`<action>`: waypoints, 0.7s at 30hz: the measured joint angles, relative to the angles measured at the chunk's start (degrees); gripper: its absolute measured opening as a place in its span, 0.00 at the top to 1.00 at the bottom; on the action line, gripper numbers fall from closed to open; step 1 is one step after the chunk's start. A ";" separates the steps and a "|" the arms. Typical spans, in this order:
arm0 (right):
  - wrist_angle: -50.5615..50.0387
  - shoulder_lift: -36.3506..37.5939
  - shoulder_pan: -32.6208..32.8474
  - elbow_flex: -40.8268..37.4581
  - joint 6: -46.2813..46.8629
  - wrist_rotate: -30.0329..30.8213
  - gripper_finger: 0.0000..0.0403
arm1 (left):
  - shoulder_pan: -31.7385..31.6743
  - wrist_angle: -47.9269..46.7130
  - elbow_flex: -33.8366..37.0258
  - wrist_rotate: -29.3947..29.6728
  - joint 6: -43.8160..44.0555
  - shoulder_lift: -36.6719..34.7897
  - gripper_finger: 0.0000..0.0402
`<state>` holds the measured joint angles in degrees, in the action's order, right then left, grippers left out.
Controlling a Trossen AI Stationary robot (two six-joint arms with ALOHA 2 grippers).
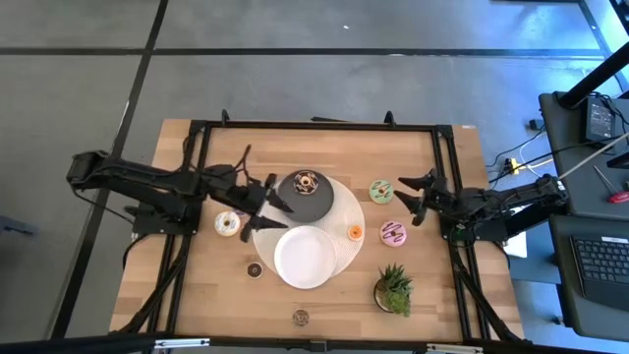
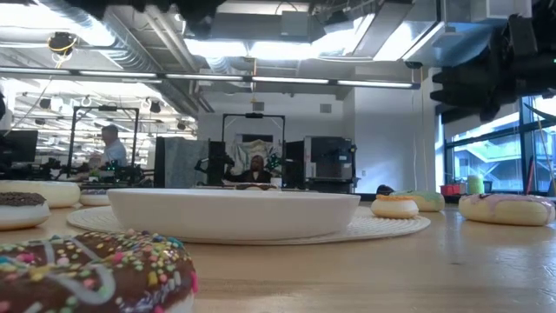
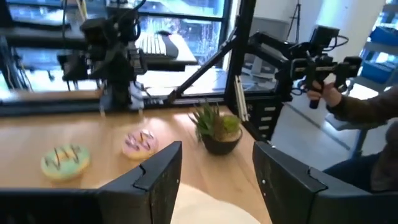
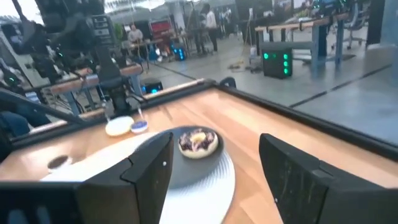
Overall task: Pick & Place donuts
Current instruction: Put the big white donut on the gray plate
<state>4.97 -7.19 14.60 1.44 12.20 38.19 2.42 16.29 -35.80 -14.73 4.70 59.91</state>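
A workshop with ceiling ducts and desks lies beyond a wooden table [image 1: 197, 295] framed in black rails. At its middle a round white placemat [image 1: 346, 211] carries a dark grey plate [image 1: 313, 205] and a white plate [image 1: 305, 258].

The donuts are scattered. A brown-iced donut [image 1: 308, 182] already sits on the dark grey plate. A white-iced donut [image 1: 227, 223] lies on the bare wood just beside the placemat's left edge. A green donut [image 1: 381, 191] and a pink donut [image 1: 393, 233] lie on the wood off the placemat's right edge, and an orange mini donut [image 1: 355, 232] rests on the mat itself. Two dark minis lie nearer the front edge, well to the left of a potted plant [image 1: 393, 290].

The left gripper [image 1: 267, 205] hangs with fingers spread over the placemat's left part, the white-iced donut just behind and beside it. The right gripper [image 1: 413, 199] is also spread, hovering just right of the green donut and behind the pink one, near both and touching neither.

These look like light toy rings, probably firm, with smooth icing that could slip. Pinching one side of the ring, one finger through the hole, seems the surest hold.
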 joint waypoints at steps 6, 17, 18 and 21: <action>-1.80 -0.84 -0.08 -0.05 6.64 -0.78 0.41 | 0.01 -12.59 3.59 7.18 12.99 -7.92 0.52; -2.28 -0.85 -0.08 -0.09 7.31 -3.39 0.41 | 1.74 -57.98 -2.82 26.70 43.75 -9.26 0.52; -2.29 -0.85 -0.08 -0.09 7.30 -3.39 0.41 | 1.75 -61.35 -3.38 27.47 45.93 -8.89 0.52; -2.30 -0.85 -0.08 -0.09 7.37 -3.39 0.41 | 1.75 -67.06 -3.95 29.17 49.94 -7.74 0.52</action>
<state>2.68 -8.03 14.52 1.34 19.57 34.81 4.16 -50.77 -39.75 14.44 54.65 52.17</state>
